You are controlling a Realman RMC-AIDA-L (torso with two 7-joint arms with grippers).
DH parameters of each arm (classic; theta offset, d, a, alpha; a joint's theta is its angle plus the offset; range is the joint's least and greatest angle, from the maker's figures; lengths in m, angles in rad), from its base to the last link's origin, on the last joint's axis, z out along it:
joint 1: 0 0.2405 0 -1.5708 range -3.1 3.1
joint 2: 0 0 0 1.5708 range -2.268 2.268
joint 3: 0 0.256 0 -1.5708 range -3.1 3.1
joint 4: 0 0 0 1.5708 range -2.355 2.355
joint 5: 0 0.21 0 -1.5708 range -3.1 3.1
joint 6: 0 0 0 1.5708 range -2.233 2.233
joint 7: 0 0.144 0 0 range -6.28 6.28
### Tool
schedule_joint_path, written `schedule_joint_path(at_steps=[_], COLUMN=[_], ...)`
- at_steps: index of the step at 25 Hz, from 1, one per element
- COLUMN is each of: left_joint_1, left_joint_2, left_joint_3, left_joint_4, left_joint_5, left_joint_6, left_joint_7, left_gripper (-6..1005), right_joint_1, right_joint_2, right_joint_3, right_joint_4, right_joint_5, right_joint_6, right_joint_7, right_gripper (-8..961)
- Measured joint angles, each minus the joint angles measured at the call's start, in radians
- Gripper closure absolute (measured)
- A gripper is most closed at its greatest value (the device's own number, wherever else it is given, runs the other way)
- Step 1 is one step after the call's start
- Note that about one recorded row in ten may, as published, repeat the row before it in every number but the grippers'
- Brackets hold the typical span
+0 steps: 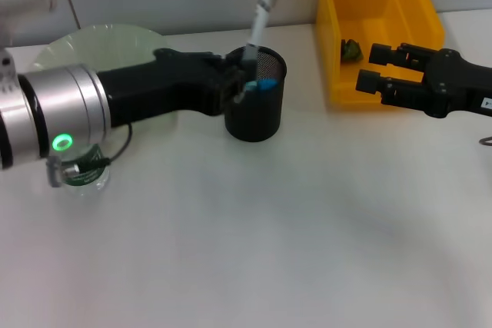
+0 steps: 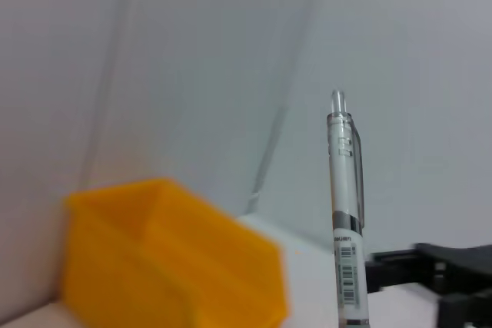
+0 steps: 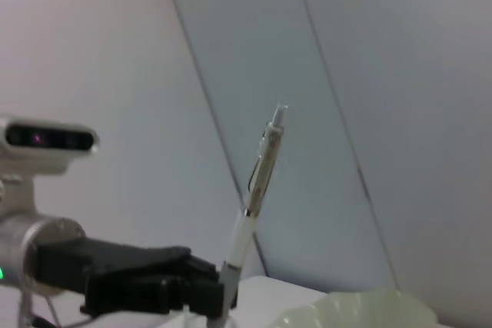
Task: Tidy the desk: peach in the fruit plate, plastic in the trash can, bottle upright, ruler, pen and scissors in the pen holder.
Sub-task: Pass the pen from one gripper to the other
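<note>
Pen in the air above black pen holder, left tool clamped on it.

Place: I see a robot test bench, like in a lab.
Surface: a plain white table.
Background: bare grey wall panels with thin seams.
Props: a yellow plastic bin, a black mesh pen holder, a pale green plate.
Furniture: I cannot see any other.
</note>
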Motion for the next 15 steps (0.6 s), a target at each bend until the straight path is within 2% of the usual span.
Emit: schedule_joint_path(at_steps=[4,5,9,11,14,15], left_joint_1=[0.015,0.015,0.015,0.012,-0.015,-0.015], left_joint_2=[0.003,0.003,0.003,0.003,0.002,0.002], left_joint_3=[-0.002,-0.002,-0.007,-0.007,-0.007,-0.007], left_joint_4=[-0.142,-0.142,-0.309,-0.333,-0.462,-0.462], left_joint_5=[-0.25,-0.25,-0.458,-0.481,-0.582,-0.582], left_joint_6=[0.074,0.074,0.219,0.24,0.343,0.343], left_joint_7=[0.278,0.278,0.542,0.573,0.726,0.726], left_gripper=[849,848,845,843,841,840], right_joint_1=[0.01,0.01,0.029,0.034,0.05,0.05], right_joint_2=[-0.003,-0.003,-0.004,-0.004,-0.004,-0.004], right_joint_3=[0.016,0.016,0.074,0.079,0.079,0.079], right_joint_4=[-0.007,-0.007,-0.007,-0.008,-0.012,-0.012], right_joint_5=[0.003,0.003,0.004,0.005,0.006,0.006], right_joint_6=[-0.091,-0.091,-0.199,-0.213,-0.246,-0.246], right_joint_7=[0.013,0.013,0.022,0.024,0.035,0.035], right_gripper=[235,235,235,235,235,235])
